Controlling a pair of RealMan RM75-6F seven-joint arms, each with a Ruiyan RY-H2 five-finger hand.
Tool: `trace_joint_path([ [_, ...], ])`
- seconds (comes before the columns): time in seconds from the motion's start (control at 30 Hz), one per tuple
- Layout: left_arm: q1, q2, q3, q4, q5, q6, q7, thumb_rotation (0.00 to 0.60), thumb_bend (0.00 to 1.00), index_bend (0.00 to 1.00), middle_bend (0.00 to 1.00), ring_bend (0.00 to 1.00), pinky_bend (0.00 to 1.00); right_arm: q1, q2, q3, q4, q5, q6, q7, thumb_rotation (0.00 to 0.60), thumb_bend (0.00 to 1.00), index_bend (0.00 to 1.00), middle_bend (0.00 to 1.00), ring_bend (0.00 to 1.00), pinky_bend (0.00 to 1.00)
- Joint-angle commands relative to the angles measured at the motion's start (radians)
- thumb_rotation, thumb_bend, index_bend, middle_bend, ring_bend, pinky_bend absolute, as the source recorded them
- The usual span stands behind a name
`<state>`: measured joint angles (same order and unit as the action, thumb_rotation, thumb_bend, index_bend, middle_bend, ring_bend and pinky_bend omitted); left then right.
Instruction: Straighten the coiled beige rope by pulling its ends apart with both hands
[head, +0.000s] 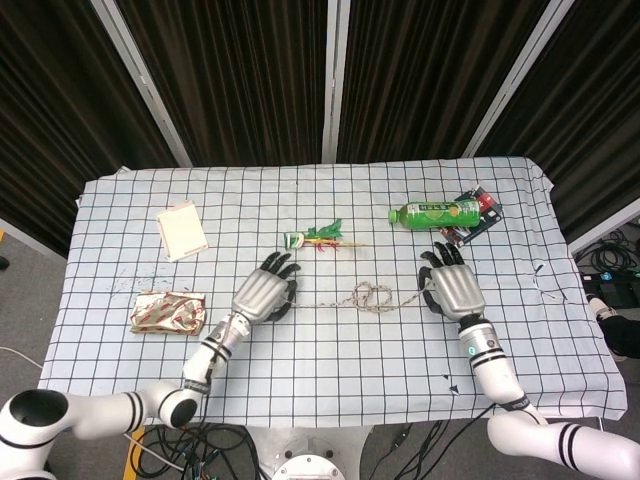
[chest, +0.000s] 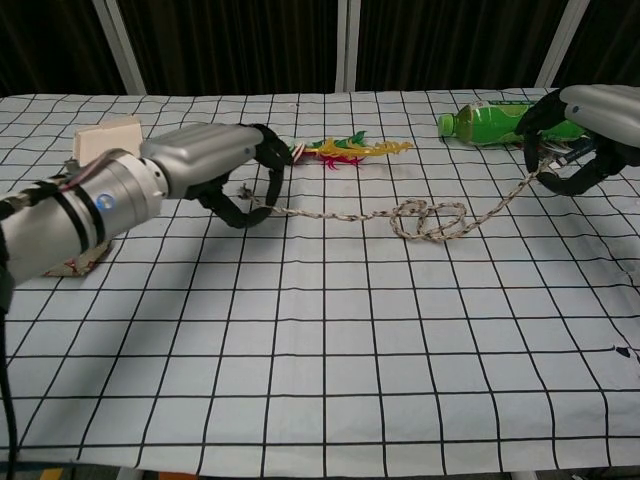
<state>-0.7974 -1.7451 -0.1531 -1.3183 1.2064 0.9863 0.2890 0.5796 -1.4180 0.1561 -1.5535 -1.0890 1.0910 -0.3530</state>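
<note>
A checked cloth (head: 330, 350) is spread over the tabletop, and everything is carried on it. The left hand (head: 262, 296) is seen left of the tabletop's centre, its fingers curled around one end of the beige rope (head: 372, 297). The right hand (head: 455, 290) is placed toward the right edge, fingers likewise closed on the rope's other end. The rope is stretched between the two hands across the middle of the tabletop, mostly drawn out, with a small loose coil left about midway, lying on the cloth. A green bottle (head: 436, 212) is laid on its side near the far right corner, with a dark packet (head: 478, 222) just beside it. A crumpled foil wrapper (head: 167, 311) is found near the left edge, and a beige pad (head: 181, 229) farther back on the same side. A small green, yellow and red frilly toy lies behind the rope, near the centre.
</note>
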Motion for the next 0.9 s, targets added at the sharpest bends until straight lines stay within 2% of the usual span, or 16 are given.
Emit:
trace_joint_path([
  [0.03,0.070,0.093,0.032,-0.039,0.049,0.067,-0.072,0.600,0.44,0.61,0.16,0.00,0.00,-0.028,0.037,0.004,-0.014,0.004,0.018,0.034,0.600,0.53,0.69,0.19,0.00,0.00],
  [0.23,0.141,0.179,0.071,-0.017,0.087,0.119,-0.135,0.600,0.44,0.61,0.16,0.00,0.00,-0.074,0.090,0.004,-0.005,0.027,0.037,0.079,0.600,0.53,0.69,0.19,0.00,0.00],
  [0.43,0.185,0.213,0.084,0.034,0.097,0.129,-0.201,0.600,0.44,0.61,0.16,0.00,0.00,-0.107,0.133,0.009,0.022,0.057,0.034,0.113,0.600,0.53,0.69,0.19,0.00,0.00],
  [0.9,0.225,0.196,0.079,0.110,0.106,0.122,-0.255,0.600,0.43,0.61,0.16,0.00,0.00,-0.121,0.108,0.015,0.144,0.077,-0.028,0.184,0.600,0.53,0.69,0.19,0.00,0.00],
])
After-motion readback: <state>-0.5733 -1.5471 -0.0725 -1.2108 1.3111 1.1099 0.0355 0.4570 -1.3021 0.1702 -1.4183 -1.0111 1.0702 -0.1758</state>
